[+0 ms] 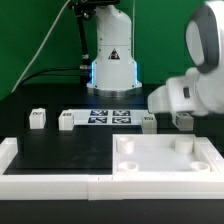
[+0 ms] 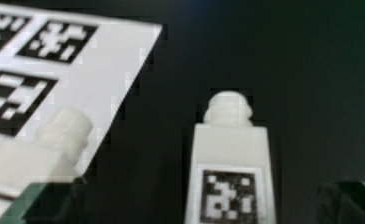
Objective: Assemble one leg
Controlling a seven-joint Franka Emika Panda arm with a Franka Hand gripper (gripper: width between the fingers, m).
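Note:
In the wrist view a white leg (image 2: 229,150) lies on the black table with its marker tag facing up. It lies between my gripper's (image 2: 186,206) two dark fingers, which stand wide apart at either side and do not touch it. A second leg (image 2: 54,138) lies at the edge of the marker board (image 2: 46,70). In the exterior view my gripper (image 1: 183,121) is low over the table at the right and does not hide the leg beneath it. Four lookalike legs show there (image 1: 148,122), (image 1: 66,121), (image 1: 38,118).
The large white tray-like piece (image 1: 150,168) with raised rim lies at the front right. A white L-shaped border (image 1: 45,182) runs along the front and left. The marker board (image 1: 108,117) lies mid-table, and the arm's base (image 1: 110,60) stands behind it.

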